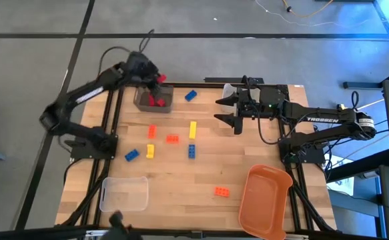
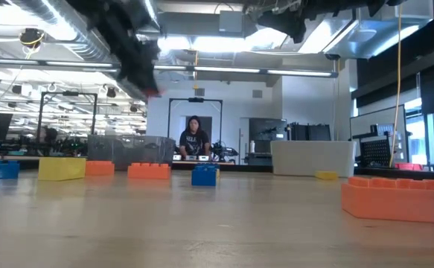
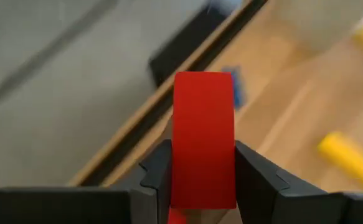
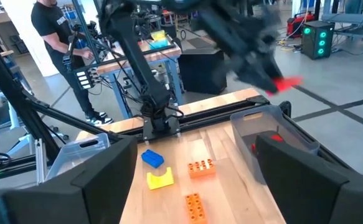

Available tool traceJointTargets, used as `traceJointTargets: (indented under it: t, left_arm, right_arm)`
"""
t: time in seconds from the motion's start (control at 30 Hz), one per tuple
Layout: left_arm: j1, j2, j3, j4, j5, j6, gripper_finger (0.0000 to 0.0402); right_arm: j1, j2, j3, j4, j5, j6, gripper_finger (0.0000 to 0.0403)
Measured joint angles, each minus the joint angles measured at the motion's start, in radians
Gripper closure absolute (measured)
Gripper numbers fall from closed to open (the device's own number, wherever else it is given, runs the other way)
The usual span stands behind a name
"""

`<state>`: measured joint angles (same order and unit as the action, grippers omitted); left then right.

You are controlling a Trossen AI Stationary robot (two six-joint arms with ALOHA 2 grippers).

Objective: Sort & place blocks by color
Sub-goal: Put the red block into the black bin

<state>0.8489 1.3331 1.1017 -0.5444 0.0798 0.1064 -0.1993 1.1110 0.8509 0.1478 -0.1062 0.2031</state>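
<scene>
Red block (image 3: pixel 203 140) clamped in left gripper (image 3: pixel 203 180); right gripper (image 1: pixel 231 111) agape ("TROSSEN" arm).

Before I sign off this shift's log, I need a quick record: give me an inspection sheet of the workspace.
Surface: wooden table, dry, unmarked.
Job's things: loose blocks lie mid-table, among them a yellow block, a blue block and an orange block; red blocks sit in the dark bin.
Clutter: clear bin and orange bin at the near edge.
Grippers: left gripper holds a red block above the dark bin; right gripper open, waiting above the far edge.
Cables: wiring runs along the right arm.
Surroundings: a person behind the table.
</scene>
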Motion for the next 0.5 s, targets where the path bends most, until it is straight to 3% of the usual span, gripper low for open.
traceJointTargets:
  t: [0.13,0.27,0.5]
  left_arm:
    - [0.085,0.160,-0.004,-0.113,0.010,-0.011,0.0284]
    - [0.099,0.285,-0.026,-0.128,0.015,-0.032,0.0284]
    - [0.084,0.383,-0.029,-0.098,0.001,-0.044,0.0284]
  right_arm:
    - [0.000,0.000,0.000,-0.004,0.000,0.001,0.0076]
    - [0.000,0.000,0.000,-0.005,0.001,-0.001,0.0076]
    - [0.000,0.000,0.000,-0.005,0.022,-0.002,0.0076]
